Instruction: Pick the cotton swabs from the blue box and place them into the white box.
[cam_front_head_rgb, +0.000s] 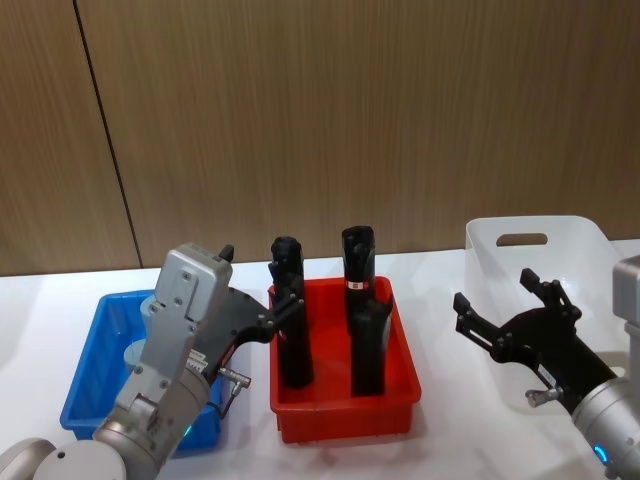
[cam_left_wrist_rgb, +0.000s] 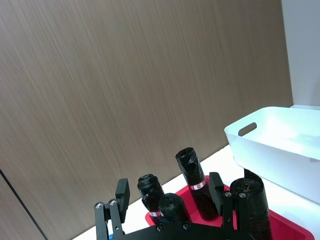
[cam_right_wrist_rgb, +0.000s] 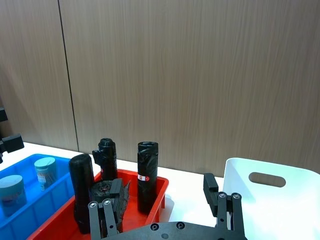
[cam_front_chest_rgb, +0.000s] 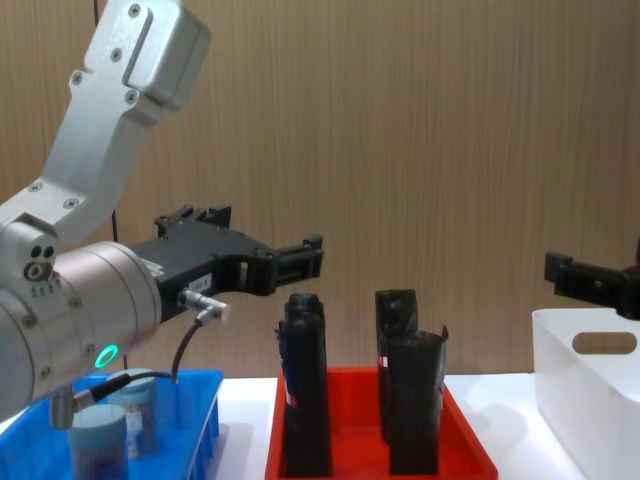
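The blue box lies at the left of the table. Two cotton swabs tubs with pale lids stand in it; the right wrist view also shows the tubs. My left gripper hovers open and empty above the blue box's right side, pointing toward the red tray. The white box sits at the far right. My right gripper hangs open and empty just left of it, above the table.
A red tray between the two boxes holds several tall black rolls standing upright, close to my left gripper's fingers. A wood-panelled wall stands behind the table.
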